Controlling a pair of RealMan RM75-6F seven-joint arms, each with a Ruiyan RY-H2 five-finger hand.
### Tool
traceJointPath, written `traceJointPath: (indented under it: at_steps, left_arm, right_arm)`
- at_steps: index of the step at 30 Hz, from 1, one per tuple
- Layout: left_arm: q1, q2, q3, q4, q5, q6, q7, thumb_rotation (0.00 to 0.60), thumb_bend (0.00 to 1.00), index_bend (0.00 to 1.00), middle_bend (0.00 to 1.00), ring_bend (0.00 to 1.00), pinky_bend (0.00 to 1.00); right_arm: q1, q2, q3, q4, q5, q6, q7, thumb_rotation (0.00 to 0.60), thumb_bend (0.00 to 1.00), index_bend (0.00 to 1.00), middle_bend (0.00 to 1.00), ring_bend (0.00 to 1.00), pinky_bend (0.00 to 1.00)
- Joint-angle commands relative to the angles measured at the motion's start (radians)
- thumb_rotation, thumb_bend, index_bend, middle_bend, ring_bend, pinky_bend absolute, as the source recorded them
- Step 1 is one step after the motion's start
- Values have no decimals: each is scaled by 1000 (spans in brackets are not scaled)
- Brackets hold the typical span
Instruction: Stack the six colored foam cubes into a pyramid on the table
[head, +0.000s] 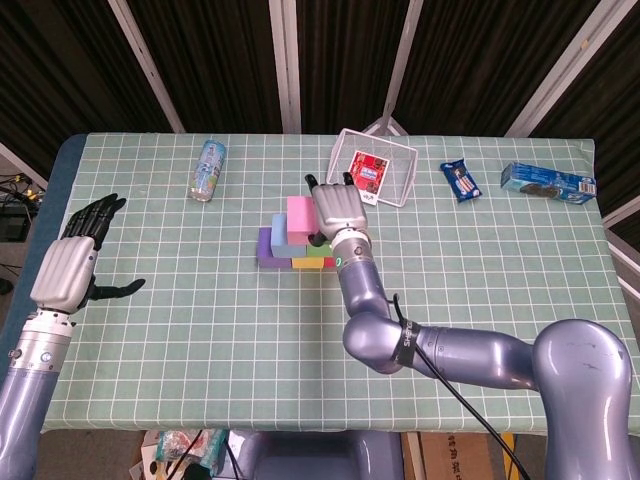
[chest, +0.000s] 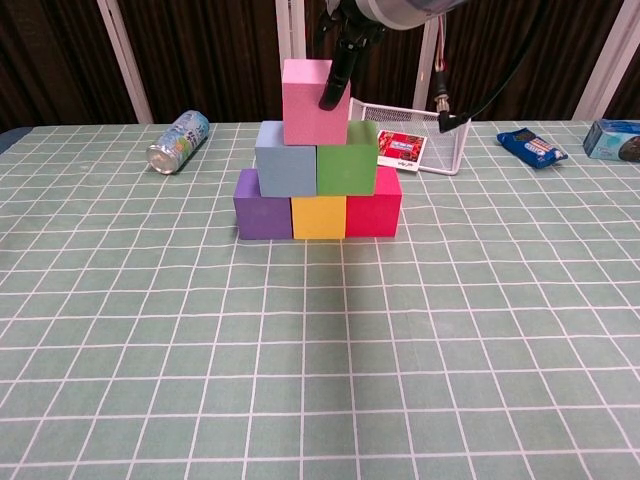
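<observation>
The pink cube (chest: 316, 100) is placed on top of the pyramid, above the blue cube (chest: 286, 158) and green cube (chest: 347, 157), and is grasped by the right hand (head: 337, 211). If the hand is withdrawn sideways, the 6-cube stack could be pulled over. The left hand (head: 72, 262), far left of the pyramid, is kept released.

The surface (chest: 300, 380) wears green checked cloth. Purple cube (chest: 262, 204), yellow cube (chest: 319, 216) and red cube (chest: 374, 208) touch in a row; can (chest: 179, 141) far left, wire basket (chest: 410, 135) and snack packets (head: 462, 181) far right.
</observation>
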Motion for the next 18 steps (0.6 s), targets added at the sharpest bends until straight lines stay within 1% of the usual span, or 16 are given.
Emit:
traceJointPath:
  at_steps: [1,9,14,18]
  left_arm:
    - [0,1,0,0,-1,-1,0,600,63,0,6,0,26]
    - [1,6,-2,-2,-4,-1,-3,600,63,0,5,0,26]
    - [0,7,0,-2,-4,-4,-2,600,63,0,4,0,26]
    - [-1,7,-1,-1,-7,-5,-2,600,63,0,3,0,26]
  right_arm:
    - [-2,1,0,-3,3,0,-4,600,321,0,292,278,0]
    - [-5,0,0,-9,7,-4,-14,600,320,0,239,269,0]
    - [-6,0,2,-13,-3,1,-14,600,320,0,165,209,0]
    - [-9,1,4,-21,-11,7,-12,600,320,0,98,135,0]
